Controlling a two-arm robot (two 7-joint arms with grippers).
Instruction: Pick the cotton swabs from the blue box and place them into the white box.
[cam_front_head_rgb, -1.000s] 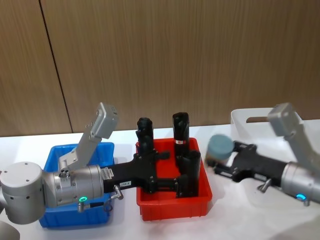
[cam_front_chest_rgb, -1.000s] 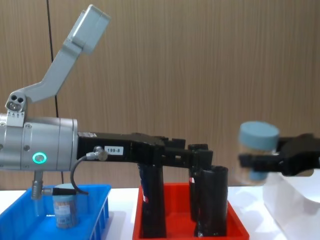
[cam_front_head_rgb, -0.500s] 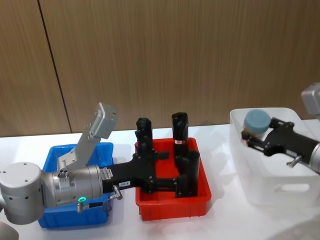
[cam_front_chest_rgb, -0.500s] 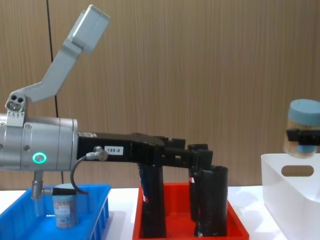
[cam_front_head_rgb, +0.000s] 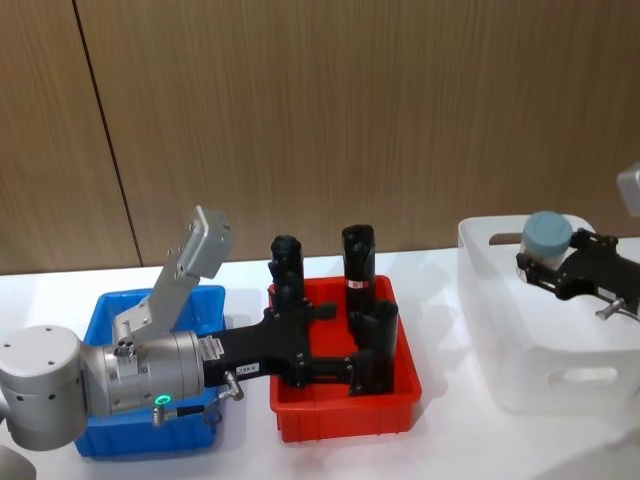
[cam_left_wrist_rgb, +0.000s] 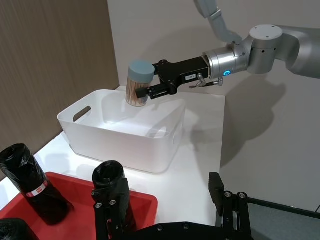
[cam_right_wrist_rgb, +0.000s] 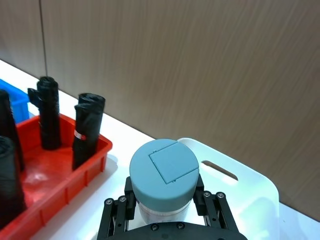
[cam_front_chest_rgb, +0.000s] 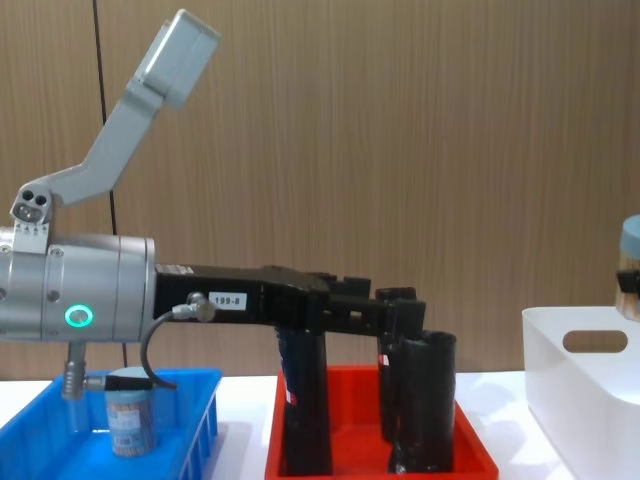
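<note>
Now the right gripper (cam_front_head_rgb: 540, 265), jaws clamped on the cotton swabs (cam_front_head_rgb: 548, 235), sits further over the white box (cam_front_head_rgb: 530, 370). Left gripper (cam_front_head_rgb: 375, 355) unchanged above red tray (cam_front_head_rgb: 340, 415), jaws apart.

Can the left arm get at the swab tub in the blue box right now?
Probably not directly: the left gripper reaches past it over the red tray, and the tub stands in the blue box beneath that arm.

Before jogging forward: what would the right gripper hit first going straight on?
Probably the wooden wall, depth uncertain. The right gripper, shut on the cotton swabs, points across the white box above its rim; the black tubes stand aside. The left gripper is over the red tray.
</note>
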